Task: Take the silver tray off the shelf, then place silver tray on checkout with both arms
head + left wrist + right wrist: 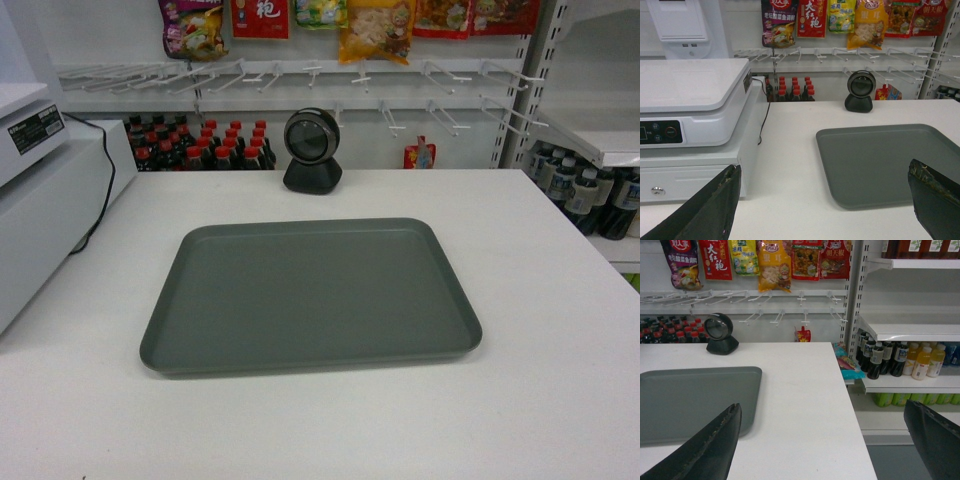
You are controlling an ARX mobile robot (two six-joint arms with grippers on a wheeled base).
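Silver tray (310,295) flat on checkout (540,300), long axis left-right; both tools slightly open, holding nothing.

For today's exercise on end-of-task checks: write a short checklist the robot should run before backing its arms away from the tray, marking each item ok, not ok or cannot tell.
1. Tray lies flat on the checkout: ok.
2. Tray fully within the counter edges: ok.
3. Tray apart from the scanner: ok.
4. Left gripper open, holding nothing: ok.
5. Right gripper open, holding nothing: ok.
6. Space behind the arms free: cannot tell.
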